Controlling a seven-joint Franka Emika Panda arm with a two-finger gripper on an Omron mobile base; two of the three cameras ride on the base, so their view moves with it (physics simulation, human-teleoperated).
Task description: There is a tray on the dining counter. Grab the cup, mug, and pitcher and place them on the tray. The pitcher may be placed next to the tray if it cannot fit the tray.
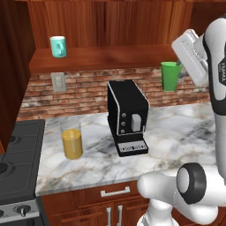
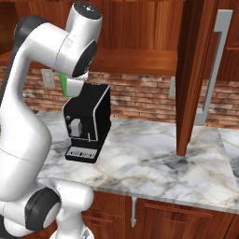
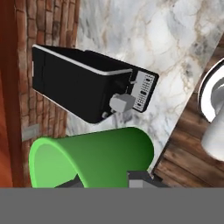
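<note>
My gripper (image 1: 178, 67) is shut on the rim of the bright green cup (image 1: 170, 76), holding it in the air above the marble worktop and close to the brick wall. In the hand view the cup (image 3: 96, 157) lies sideways between the fingertips of the gripper (image 3: 105, 180). A strip of the cup (image 2: 66, 87) shows behind my arm. The teal mug (image 1: 58, 46) stands on the wooden shelf at upper left. The pitcher (image 1: 72, 139) with orange liquid stands on the worktop to the left. The tray and the dining counter are out of view.
A black coffee machine (image 1: 128, 117) stands mid-worktop, below and left of the held cup. A stove (image 1: 17, 163) borders the worktop on the left. The wooden shelf (image 1: 110, 57) runs along the brick wall. A tall wood panel (image 2: 191, 79) rises at the right.
</note>
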